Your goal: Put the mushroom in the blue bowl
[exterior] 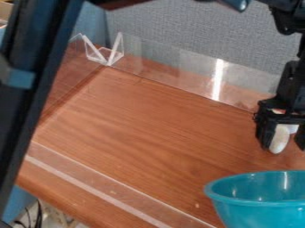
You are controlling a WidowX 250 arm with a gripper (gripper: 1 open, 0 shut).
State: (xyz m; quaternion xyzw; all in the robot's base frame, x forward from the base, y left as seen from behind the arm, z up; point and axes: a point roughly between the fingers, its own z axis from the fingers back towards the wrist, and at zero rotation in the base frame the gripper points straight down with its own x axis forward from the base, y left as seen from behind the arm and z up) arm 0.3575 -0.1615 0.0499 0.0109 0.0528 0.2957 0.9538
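At the right edge of the view, the gripper (280,132) points down over the tabletop (143,134), jaws spread, one dark finger on either side of the mushroom (279,139). Only a pale cream part of the mushroom shows between the fingers; cap not discernible, and contact between fingers and mushroom cannot be judged. Right finger partly cut off by the frame edge. Below the gripper, toward the camera, sits the blue bowl (256,201), glossy turquoise, cropped by the bottom and right borders. A broad dark blurred bar (42,80) crosses the left side of the view, hiding whatever lies behind it. Tabletop is reddish wood grain with a clear low barrier (197,67) along its far edge, grey textured wall (179,27) beyond.
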